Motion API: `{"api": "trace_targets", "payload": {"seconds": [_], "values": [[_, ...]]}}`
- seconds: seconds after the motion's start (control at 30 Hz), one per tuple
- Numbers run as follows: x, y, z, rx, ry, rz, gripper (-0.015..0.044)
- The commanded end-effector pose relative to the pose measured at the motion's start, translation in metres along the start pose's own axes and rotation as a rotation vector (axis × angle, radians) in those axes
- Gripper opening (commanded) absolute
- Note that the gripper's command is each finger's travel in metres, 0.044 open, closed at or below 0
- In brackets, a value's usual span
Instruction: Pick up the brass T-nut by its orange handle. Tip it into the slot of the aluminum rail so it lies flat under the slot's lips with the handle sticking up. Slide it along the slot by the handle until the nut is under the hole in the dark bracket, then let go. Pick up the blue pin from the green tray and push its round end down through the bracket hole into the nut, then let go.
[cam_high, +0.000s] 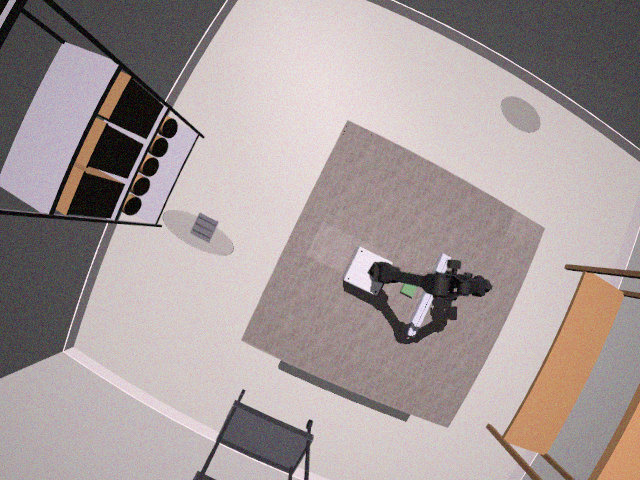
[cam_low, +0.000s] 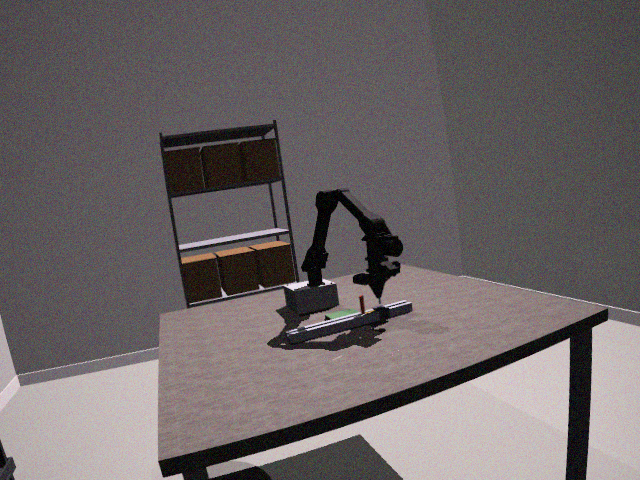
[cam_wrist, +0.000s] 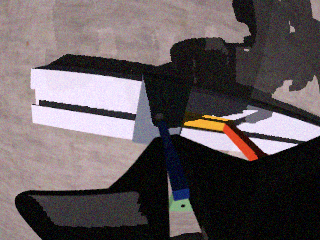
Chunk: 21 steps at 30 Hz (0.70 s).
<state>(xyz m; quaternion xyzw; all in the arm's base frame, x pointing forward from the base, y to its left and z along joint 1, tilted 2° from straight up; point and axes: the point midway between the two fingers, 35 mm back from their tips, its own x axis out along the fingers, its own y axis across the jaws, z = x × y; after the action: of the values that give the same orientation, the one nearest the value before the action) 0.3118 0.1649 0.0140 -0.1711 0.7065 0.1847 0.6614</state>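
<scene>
Wrist view: handle beside gripper (cam_low: 379, 301) (cam_wrist: 172, 165).

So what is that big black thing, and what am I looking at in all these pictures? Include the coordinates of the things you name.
That's a robot arm (cam_high: 439, 283) (cam_low: 351, 204). One picture looks down from above, one looks from the side across the table (cam_high: 392, 206) (cam_low: 361, 372), and one comes from the robot's wrist. On the table lies a long metal rail (cam_high: 421, 314) (cam_low: 320, 329) (cam_wrist: 85, 89) with a slot. A dark bracket (cam_low: 381, 312) (cam_wrist: 167, 97) sits across it. Beside that, a brass piece (cam_wrist: 205, 121) with an orange handle (cam_low: 361, 303) (cam_wrist: 241, 141) pokes up. There's a green tray (cam_high: 408, 289) (cam_low: 341, 314) too. The gripper (cam_low: 379, 300) (cam_wrist: 166, 143) is pinching a blue pin (cam_wrist: 172, 162).
</scene>
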Motion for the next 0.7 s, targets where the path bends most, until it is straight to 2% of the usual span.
{"api": "trace_targets", "payload": {"seconds": [0.0, 0.67], "values": [[-0.0015, 0.0000, 0.0017, 0.001, -0.003, -0.001, -0.0150], [0.0003, -0.0005, 0.0005, 0.000, -0.003, -0.001, -0.0150]]}}
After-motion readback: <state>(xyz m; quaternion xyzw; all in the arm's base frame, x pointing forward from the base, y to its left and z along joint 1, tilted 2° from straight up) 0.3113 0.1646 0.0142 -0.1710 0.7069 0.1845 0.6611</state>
